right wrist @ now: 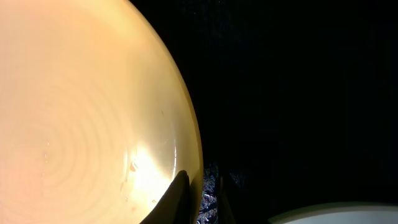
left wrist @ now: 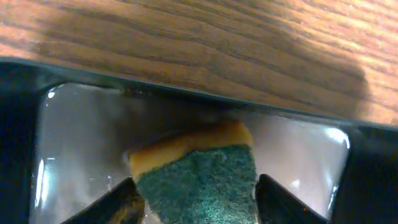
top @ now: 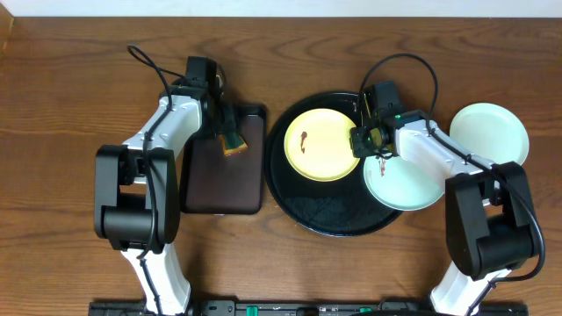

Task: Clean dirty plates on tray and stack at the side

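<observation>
Between the clenched fingers of the right gripper: the rim of a round pale yellow plate.
That plate sits over the large glossy black round tray, with a dark smear away from the fingers; just beside them a pale mint plate overhangs the tray's rim, and another mint plate lies farther out on the wooden table. The left gripper straddles a green-and-yellow sponge on a dark brown rectangular tray; whether it pinches cannot be told.

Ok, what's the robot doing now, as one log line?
left gripper: around sponge, brown tray | right gripper: pinching yellow plate rim, black tray | mint plate: tray's edge | second mint plate: on table
</observation>
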`<state>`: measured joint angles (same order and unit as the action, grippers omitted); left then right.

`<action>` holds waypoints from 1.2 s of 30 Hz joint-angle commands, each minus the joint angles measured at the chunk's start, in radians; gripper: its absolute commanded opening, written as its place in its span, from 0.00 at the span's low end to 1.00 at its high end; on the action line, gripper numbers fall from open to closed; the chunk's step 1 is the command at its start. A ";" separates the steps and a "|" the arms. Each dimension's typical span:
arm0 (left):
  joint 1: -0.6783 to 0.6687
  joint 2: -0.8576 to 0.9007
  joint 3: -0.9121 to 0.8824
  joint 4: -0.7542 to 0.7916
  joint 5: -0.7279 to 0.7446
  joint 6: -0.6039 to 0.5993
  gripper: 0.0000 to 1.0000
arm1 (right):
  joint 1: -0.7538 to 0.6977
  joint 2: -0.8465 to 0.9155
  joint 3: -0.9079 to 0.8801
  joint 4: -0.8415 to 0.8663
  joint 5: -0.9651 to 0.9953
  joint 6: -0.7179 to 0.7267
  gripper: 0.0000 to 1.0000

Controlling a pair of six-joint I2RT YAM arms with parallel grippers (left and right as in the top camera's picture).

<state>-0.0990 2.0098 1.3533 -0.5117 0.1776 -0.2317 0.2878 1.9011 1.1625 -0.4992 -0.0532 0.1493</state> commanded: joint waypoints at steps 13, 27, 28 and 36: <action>0.011 -0.214 0.026 -0.214 -0.006 0.010 0.87 | 0.014 -0.001 -0.007 -0.010 0.003 0.011 0.14; -0.072 -0.242 -0.014 -0.230 -0.101 -0.132 0.83 | 0.014 -0.001 -0.007 -0.006 0.004 0.010 0.15; -0.078 -0.225 -0.013 -0.211 -0.105 -0.134 0.83 | 0.014 -0.001 -0.007 -0.006 0.003 0.010 0.15; -0.090 -0.090 -0.014 -0.103 -0.149 -0.193 0.74 | 0.015 -0.001 -0.007 -0.006 0.004 0.010 0.15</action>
<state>-0.1871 1.8755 1.3506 -0.6258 0.0853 -0.3893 0.2878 1.9011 1.1618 -0.5045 -0.0532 0.1493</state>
